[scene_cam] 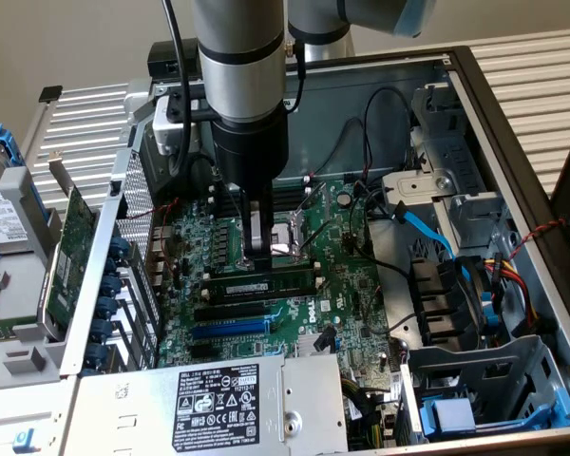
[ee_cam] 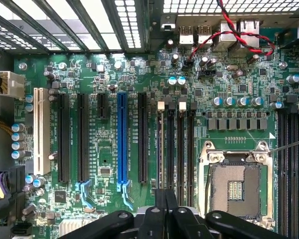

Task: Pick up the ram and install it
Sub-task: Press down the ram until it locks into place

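Inside the open computer case (scene_cam: 513, 142) we see the gripper (scene_cam: 256, 255) lowered onto the motherboard (scene_cam: 351, 285), just beside the bare CPU socket (scene_cam: 290, 242). Its two metal fingers (scene_cam: 256, 228) point straight down and stand close together, their tips right at the top edge of the ram (scene_cam: 261, 283), a long narrow stick with black chips that sits upright in a memory slot next to the socket. We cannot tell whether the fingers are pinching the stick or only touching it. In the wrist view we see the gripper (ee_cam: 165, 211) with its dark fingers nearly together above the row of memory slots (ee_cam: 175, 144), and the CPU socket (ee_cam: 236, 186) lies just beside them. The blue expansion slot (ee_cam: 122, 142) and black slots run parallel a little further across the board. Near the case's edge on the exterior view's left, a green expansion card (scene_cam: 71, 252) stands on its side outside the case wall. The power supply (scene_cam: 218, 404) with its label covers the case's near edge.
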Controlling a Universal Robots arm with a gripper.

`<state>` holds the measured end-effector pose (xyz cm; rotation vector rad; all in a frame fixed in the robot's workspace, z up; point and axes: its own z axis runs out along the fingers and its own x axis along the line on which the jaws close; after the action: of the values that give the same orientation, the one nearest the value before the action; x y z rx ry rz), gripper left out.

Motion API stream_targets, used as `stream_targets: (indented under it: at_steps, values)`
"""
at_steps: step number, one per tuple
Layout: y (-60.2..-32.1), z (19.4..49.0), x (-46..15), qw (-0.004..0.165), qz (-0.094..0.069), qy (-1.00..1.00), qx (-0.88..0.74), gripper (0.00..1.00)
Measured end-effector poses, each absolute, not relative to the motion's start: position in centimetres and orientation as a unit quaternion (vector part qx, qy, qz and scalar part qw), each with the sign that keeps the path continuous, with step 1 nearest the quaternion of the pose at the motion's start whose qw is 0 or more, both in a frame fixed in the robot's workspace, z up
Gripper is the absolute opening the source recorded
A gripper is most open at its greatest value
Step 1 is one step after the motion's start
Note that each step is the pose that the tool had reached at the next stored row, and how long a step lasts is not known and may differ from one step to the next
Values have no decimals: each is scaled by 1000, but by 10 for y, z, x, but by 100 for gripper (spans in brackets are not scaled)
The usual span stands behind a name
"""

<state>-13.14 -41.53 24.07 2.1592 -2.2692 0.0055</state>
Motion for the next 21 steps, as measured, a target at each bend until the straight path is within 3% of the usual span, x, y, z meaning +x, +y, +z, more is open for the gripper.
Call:
stream_targets:
  at_steps: [1, 21]
  values:
    - [-415, 241, -131, 5, 2, -724, 689, 11]
    - [-414, 234, -134, 6, 1, -724, 690, 11]
